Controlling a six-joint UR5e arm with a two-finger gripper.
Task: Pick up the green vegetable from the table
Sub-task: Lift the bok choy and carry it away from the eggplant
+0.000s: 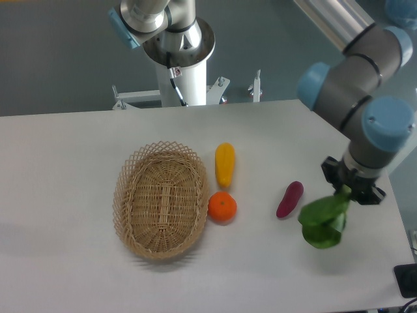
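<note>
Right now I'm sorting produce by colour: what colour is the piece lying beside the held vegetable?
Purple piece; the fixed camera shows it clearly.

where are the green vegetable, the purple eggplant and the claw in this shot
green vegetable [322,223], fixed camera view, on the middle of its broad leaves
purple eggplant [290,199], fixed camera view, on the middle of its body
claw [343,191], fixed camera view, between the fingertips, where they pinch the vegetable's top
</note>
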